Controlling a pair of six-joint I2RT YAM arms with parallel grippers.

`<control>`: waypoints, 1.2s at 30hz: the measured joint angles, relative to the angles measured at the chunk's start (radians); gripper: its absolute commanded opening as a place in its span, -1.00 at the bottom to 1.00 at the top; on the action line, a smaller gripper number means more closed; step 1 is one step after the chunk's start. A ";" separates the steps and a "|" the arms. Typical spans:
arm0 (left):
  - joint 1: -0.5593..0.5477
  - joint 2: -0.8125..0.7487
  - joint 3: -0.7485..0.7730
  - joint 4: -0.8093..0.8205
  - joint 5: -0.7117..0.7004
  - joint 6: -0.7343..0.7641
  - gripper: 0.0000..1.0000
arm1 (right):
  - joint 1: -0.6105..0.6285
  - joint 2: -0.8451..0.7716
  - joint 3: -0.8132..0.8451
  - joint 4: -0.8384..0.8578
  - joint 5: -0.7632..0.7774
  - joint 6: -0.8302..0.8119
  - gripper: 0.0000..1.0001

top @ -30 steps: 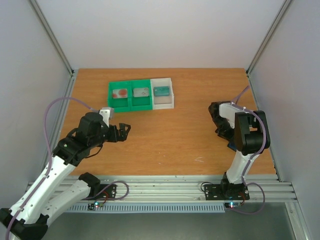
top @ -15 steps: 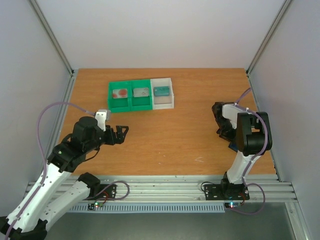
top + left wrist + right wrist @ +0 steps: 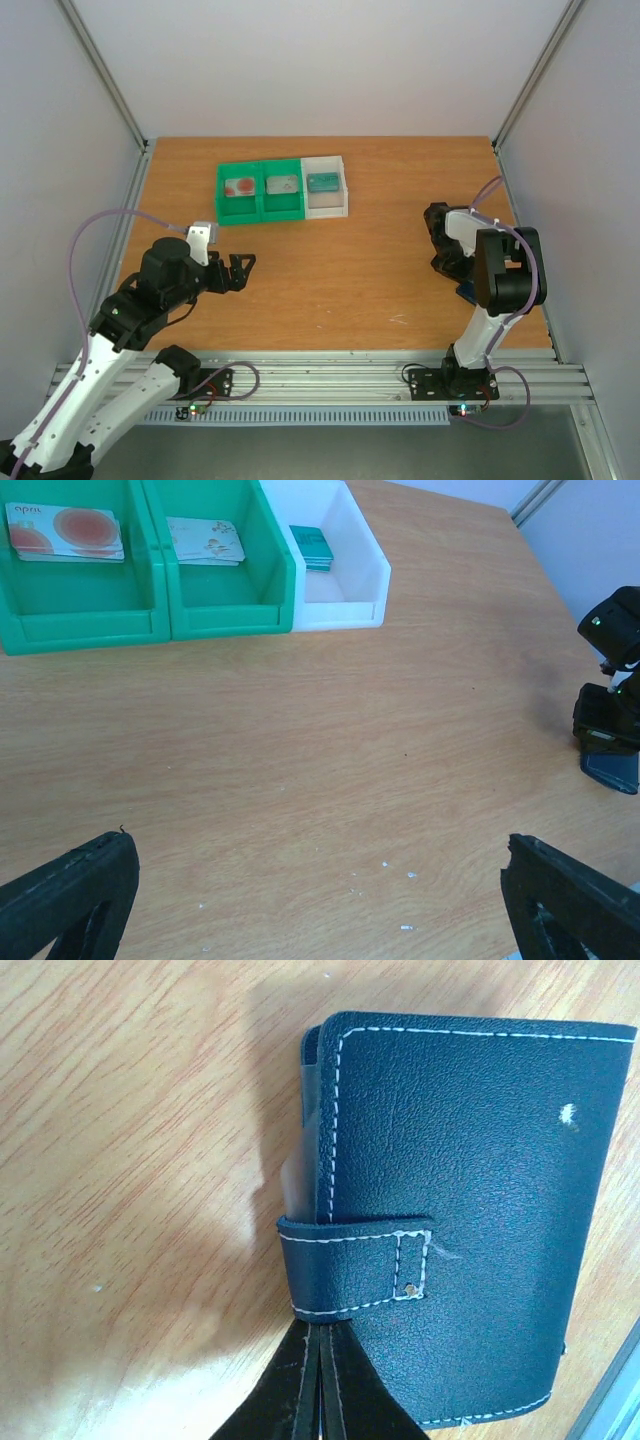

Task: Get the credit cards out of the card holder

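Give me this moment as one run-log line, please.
left pincer: open, empty | right pincer: shut, tips at holder | holder: closed | card: in tray's end green bin

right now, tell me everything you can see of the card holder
The card holder is a dark blue, leather-look wallet with white stitching and a small white fleck. It is folded shut, a stitched strap wrapping over its open edge, where paler inner layers show. It lies flat on the wooden table near its right edge. The right gripper, fingers together, meets it just below the strap.
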 measured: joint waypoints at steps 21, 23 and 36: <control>0.000 -0.014 -0.003 -0.007 -0.043 0.010 0.99 | 0.437 -0.233 0.014 0.117 -0.205 -0.185 -0.98; 0.000 -0.024 -0.004 -0.008 -0.048 0.010 0.99 | 0.498 -0.278 0.011 0.155 -0.284 -0.199 -0.98; 0.000 0.011 -0.009 -0.054 -0.067 0.004 0.93 | 0.724 -0.340 -0.040 0.469 -0.758 -0.210 -0.66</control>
